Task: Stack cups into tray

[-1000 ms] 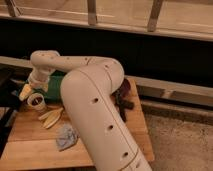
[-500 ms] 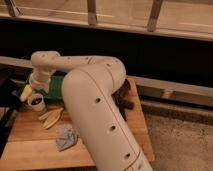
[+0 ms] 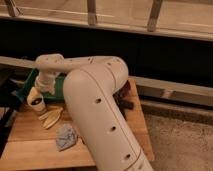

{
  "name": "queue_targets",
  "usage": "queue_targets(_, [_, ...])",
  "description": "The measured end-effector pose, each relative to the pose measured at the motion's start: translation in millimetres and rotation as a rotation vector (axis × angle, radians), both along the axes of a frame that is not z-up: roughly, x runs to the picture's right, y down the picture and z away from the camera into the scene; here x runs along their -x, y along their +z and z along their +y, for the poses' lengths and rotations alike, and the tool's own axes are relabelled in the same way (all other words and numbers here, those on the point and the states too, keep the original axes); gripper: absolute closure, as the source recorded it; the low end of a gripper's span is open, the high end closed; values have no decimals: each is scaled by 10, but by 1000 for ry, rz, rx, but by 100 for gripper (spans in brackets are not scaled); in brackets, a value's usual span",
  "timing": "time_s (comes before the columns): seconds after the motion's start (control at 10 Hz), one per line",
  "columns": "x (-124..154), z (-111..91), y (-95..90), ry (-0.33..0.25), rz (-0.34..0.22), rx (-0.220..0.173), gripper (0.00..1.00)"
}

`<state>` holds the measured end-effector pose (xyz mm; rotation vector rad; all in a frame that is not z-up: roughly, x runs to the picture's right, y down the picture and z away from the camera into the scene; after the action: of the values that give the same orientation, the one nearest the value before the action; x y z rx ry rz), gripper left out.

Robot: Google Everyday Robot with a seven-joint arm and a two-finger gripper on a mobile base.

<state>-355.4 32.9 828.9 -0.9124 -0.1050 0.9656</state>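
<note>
A small white cup with a dark inside stands upright on the wooden table at the left, just in front of the green tray. My gripper hangs from the wrist right above and against the cup. A pale yellow shape sits at the cup's rim beside the gripper. My large white arm hides most of the tray.
Yellow banana peel pieces lie just right of the cup. A crumpled grey cloth lies nearer the front. A dark object sits at the table's right edge behind my arm. A dark wall and a rail run behind.
The wrist has shifted very slightly down and to the right; otherwise nothing has visibly changed.
</note>
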Motion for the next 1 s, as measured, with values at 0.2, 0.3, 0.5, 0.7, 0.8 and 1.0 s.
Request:
queue_targets(0.2, [-24,-21,74,-10,45,-5,20])
queue_targets(0.3, [-64,-57,145,-9,74,-8,20])
queue_targets(0.5, [-70,-72,225,-6,95,-10,22])
queue_targets(0.7, [-6,-58,275,-3,94,-10,41])
queue_targets(0.8, [13,-55,280,-1,92,-10,48])
queue_targets(1.0, [69,-55,267,1,84,-17,71])
